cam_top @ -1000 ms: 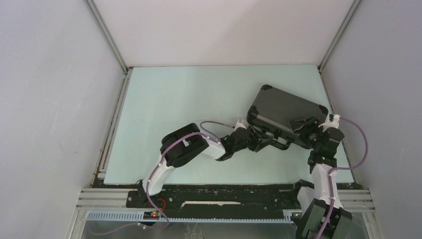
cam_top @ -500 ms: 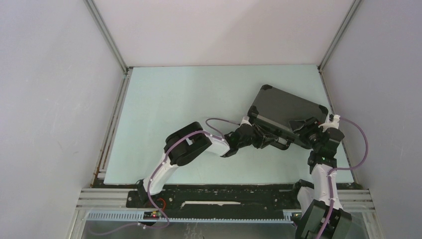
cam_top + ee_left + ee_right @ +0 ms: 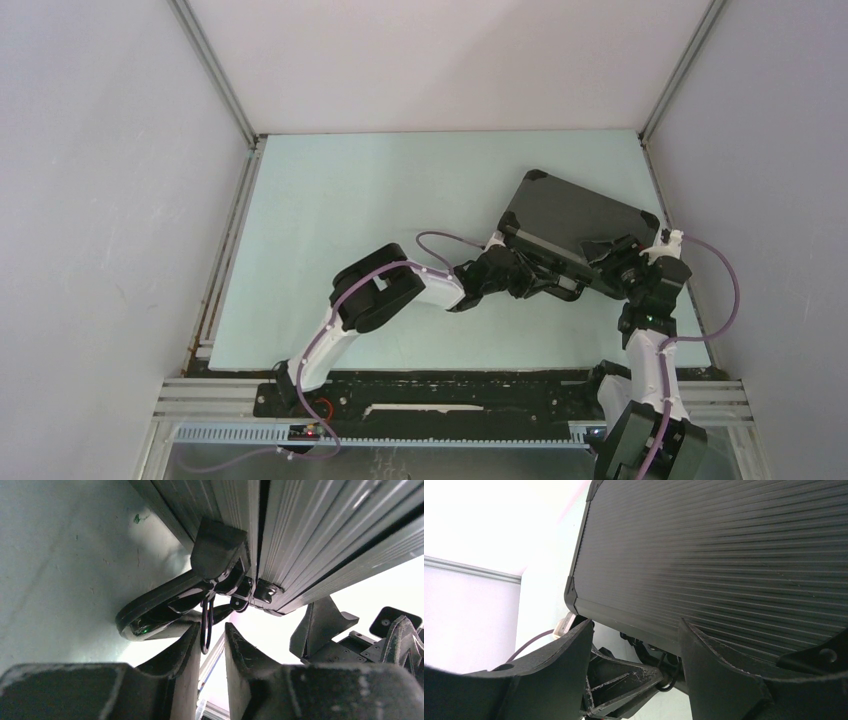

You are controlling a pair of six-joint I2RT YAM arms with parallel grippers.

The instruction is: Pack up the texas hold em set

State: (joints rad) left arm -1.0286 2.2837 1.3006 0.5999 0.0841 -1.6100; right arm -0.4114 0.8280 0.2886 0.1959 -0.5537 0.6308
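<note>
We see the black briefcase lying flat on the pale green desk, towards its far right part and turned at an angle, with its handle side facing the arms. The case is closed, its ribbed lid down on the lower half, so nothing inside it is visible to us. The left end effector reaches in low at the handle side. In the left wrist view its fingers stand only narrowly apart, and a thin wire loop hanging from the metal latch dips into the gap between them. The loop lies close against one finger and does not reach the other, so we read this end effector as slightly open and not clamped on anything. Just beside the loop, the glossy black handle curves out from its mount on the case's edge, close above the desk. The right end effector sits at the near right corner of the case. In its own view the fingers are spread wide with nothing held, and the lid's near edge and corner show between them. We cannot tell whether its fingers touch the case.
</note>
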